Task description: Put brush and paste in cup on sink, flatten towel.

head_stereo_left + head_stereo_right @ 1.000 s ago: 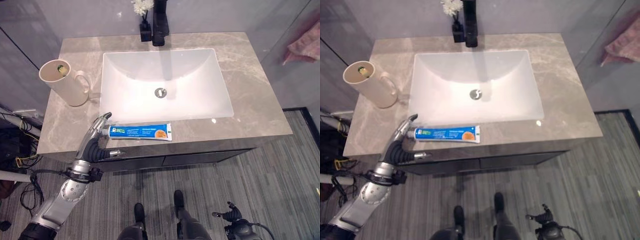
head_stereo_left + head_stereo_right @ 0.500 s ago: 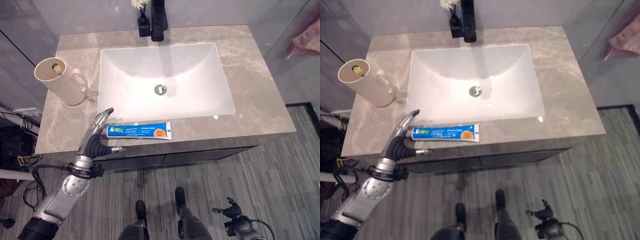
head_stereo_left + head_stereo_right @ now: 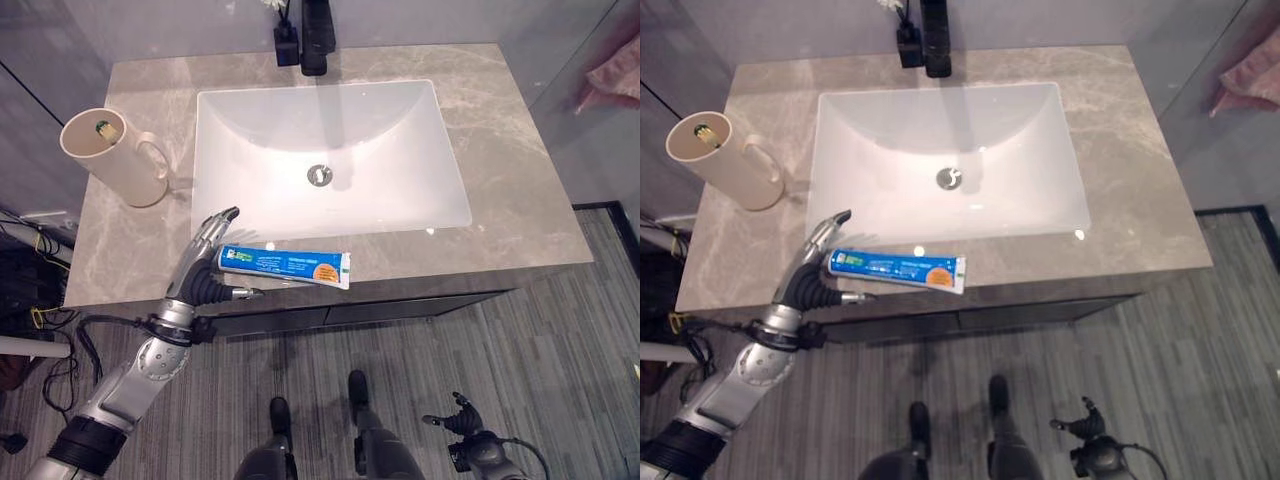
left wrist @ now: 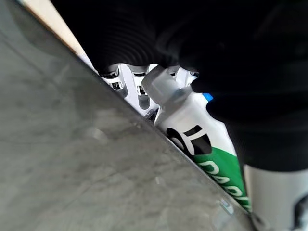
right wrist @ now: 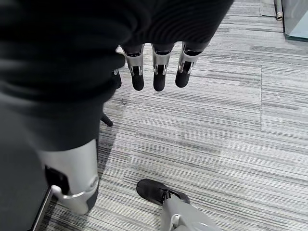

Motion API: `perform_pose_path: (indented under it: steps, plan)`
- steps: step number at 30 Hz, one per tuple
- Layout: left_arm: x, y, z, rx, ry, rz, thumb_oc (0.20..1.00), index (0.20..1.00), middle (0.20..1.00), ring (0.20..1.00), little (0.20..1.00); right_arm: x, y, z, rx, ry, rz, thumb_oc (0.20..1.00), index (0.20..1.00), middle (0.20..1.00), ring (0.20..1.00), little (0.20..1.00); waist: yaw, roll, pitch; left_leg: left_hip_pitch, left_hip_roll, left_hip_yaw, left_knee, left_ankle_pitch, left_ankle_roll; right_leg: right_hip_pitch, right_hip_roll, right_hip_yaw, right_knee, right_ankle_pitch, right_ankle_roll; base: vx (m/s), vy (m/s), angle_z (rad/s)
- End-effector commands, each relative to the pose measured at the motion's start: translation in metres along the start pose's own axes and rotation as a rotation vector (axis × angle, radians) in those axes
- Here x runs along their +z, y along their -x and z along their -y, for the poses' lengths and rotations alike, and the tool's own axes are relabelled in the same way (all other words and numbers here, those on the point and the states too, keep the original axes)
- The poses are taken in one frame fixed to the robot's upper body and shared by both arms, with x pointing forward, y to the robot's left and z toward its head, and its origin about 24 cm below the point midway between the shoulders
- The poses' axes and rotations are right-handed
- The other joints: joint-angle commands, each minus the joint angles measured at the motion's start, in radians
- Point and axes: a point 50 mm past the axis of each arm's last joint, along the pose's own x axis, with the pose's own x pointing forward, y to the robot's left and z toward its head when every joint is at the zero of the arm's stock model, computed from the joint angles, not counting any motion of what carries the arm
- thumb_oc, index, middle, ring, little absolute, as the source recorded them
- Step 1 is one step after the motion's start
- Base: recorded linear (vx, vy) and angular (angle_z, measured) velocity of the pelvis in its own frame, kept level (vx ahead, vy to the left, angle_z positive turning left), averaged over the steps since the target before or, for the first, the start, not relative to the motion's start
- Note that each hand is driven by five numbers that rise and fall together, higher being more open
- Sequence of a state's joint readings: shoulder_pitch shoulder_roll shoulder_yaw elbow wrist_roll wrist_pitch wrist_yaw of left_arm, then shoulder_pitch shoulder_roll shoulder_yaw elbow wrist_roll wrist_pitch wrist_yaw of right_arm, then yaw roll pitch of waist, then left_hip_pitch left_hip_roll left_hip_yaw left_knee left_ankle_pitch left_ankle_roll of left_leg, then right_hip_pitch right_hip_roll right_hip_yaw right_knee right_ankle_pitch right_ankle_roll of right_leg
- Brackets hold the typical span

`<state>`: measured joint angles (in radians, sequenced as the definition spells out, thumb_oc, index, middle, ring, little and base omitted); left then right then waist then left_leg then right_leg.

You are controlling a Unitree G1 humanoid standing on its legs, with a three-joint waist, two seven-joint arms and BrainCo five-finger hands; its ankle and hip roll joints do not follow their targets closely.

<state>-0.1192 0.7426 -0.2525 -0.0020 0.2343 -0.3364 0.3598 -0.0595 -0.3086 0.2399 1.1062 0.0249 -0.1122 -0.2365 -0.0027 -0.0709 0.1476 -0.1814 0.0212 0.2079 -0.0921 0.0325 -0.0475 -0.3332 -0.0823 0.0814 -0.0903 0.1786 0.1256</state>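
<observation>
**Left hand at the cap end of the paste tube**

The left hand (image 3: 203, 262) reaches over the front edge of the grey marble counter (image 3: 505, 190), its fingers (image 3: 215, 226) stretched nearly straight toward the white basin (image 3: 330, 150) and its thumb (image 3: 243, 293) set apart along the counter's front edge. The toothpaste tube (image 3: 285, 265) lies flat on the strip of counter between the basin and the front edge, cap end toward the hand. In the left wrist view the white cap (image 4: 161, 86) sits right against the palm side of the hand, between the fingers and the thumb; the fingers look extended rather than curled round the tube, so the hand is relaxed and touching or nearly touching it, not grasping.

The cream cup (image 3: 110, 158) stands at the left of the counter, well apart from the tube, its handle toward the basin. A brush head (image 3: 103, 127) shows inside it. A black tap (image 3: 315, 35) stands behind the basin. A pink towel (image 3: 612, 82) hangs at the far right.

The right hand (image 5: 155, 67) hangs low over the striped grey floor (image 5: 231, 125), fingers straight and holding nothing.
</observation>
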Motion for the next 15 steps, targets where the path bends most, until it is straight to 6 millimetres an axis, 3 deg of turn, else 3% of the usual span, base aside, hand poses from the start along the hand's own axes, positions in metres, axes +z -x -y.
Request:
perform_pose_path:
  steps: [1,3,4,5,6,8,15]
  plan:
    - [-0.0021,-0.0057,0.0058,-0.044,-0.041,0.006,1.000,1.000,1.000,1.000,1.000,0.0130,-0.0018,-0.0026,0.005,0.013,0.057,1.000,1.000,1.000,1.000,1.000,-0.034,-0.035,0.016,-0.001,0.001,-0.032,0.107,-0.094,-0.006,0.025,-0.064,0.005,0.003,0.067,0.089,0.00,0.000,0.00]
    - [-0.0026,-0.0054,0.0058,-0.047,-0.044,0.005,1.000,1.000,1.000,1.000,1.000,0.0131,-0.0017,-0.0027,0.004,0.010,0.058,1.000,1.000,1.000,1.000,1.000,-0.034,-0.036,0.016,0.002,0.002,-0.029,0.106,-0.095,-0.007,0.025,-0.062,0.008,0.003,0.066,0.089,0.01,0.001,-0.04]
    - [-0.0032,-0.0046,0.0066,-0.058,-0.048,0.004,0.875,0.875,0.875,0.875,0.875,0.0135,-0.0017,-0.0024,0.003,0.010,0.062,1.000,1.000,1.000,1.000,1.000,-0.035,-0.038,0.015,0.005,0.003,-0.026,0.107,-0.097,-0.007,0.026,-0.059,0.012,0.003,0.065,0.089,0.01,0.002,-0.11]
    - [-0.0030,-0.0044,0.0068,-0.063,-0.051,0.006,0.598,0.598,0.598,0.598,0.598,0.0140,-0.0017,-0.0022,0.002,0.010,0.065,1.000,1.000,1.000,1.000,1.000,-0.035,-0.039,0.016,0.006,0.004,-0.023,0.108,-0.098,-0.007,0.026,-0.058,0.013,0.003,0.065,0.089,0.01,-0.002,-0.13]
    - [-0.0037,-0.0040,0.0071,-0.069,-0.058,0.006,0.551,0.551,0.551,0.551,0.551,0.0144,-0.0016,-0.0025,0.003,0.010,0.068,1.000,1.000,1.000,1.000,1.000,-0.035,-0.041,0.016,0.008,0.005,-0.021,0.109,-0.099,-0.007,0.027,-0.057,0.015,0.003,0.064,0.089,0.01,-0.006,-0.08]
    - [-0.0055,-0.0030,0.0072,-0.074,-0.065,0.000,0.507,0.507,0.507,0.507,0.507,0.0148,-0.0010,-0.0036,0.007,0.011,0.075,1.000,1.000,1.000,1.000,1.000,-0.036,-0.043,0.015,0.011,0.008,-0.018,0.110,-0.101,-0.008,0.028,-0.055,0.017,0.003,0.062,0.089,0.00,-0.005,-0.02]
    - [-0.0102,-0.0004,0.0100,-0.091,-0.074,-0.020,0.476,0.476,0.476,0.476,0.476,0.0144,-0.0005,-0.0033,0.003,0.011,0.080,1.000,1.000,1.000,1.000,1.000,-0.036,-0.044,0.012,0.015,0.012,-0.016,0.117,-0.105,-0.009,0.034,-0.052,0.018,0.003,0.057,0.088,0.00,0.000,0.00]
